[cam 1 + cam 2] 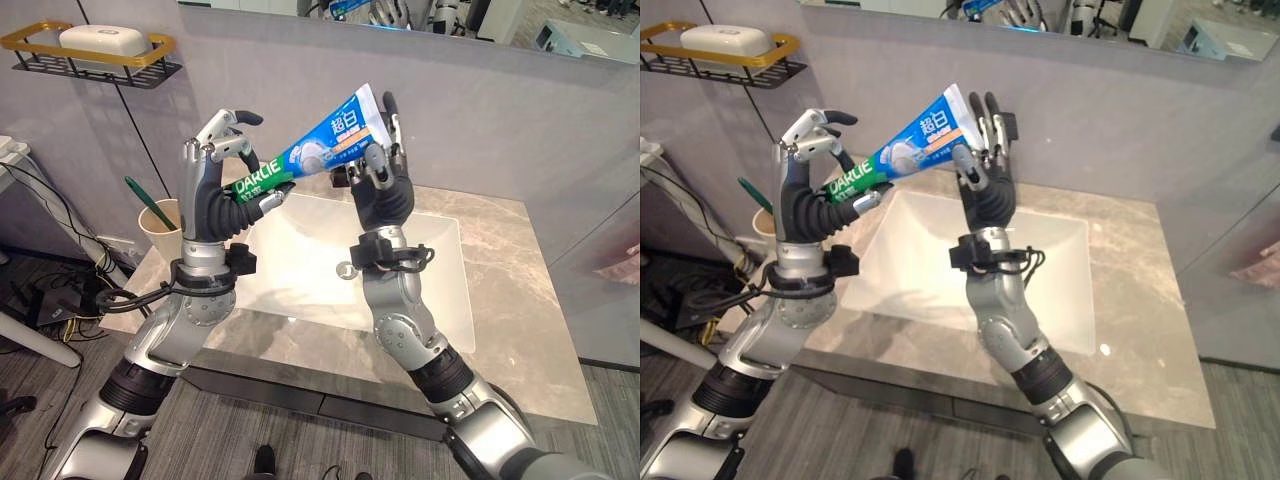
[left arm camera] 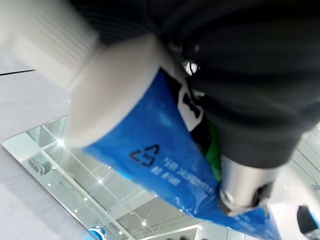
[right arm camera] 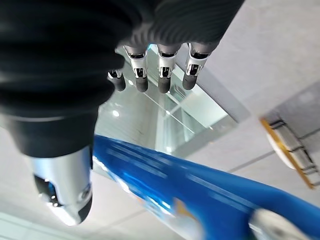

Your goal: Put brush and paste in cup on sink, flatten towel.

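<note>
A blue toothpaste tube with a green band hangs slanted in the air over the white sink basin. My left hand is shut on its lower cap end, and the thumb lies across the tube just past the white cap. My right hand stands upright at the tube's flat upper end. Its fingers are straight, and the tube passes between them and the thumb. A beige cup at the counter's left corner holds a green toothbrush.
The grey marble counter runs round the basin, with bare room on its right side. A black and gold wall shelf carries a white soap bar at the upper left. A mirror hangs above the back wall.
</note>
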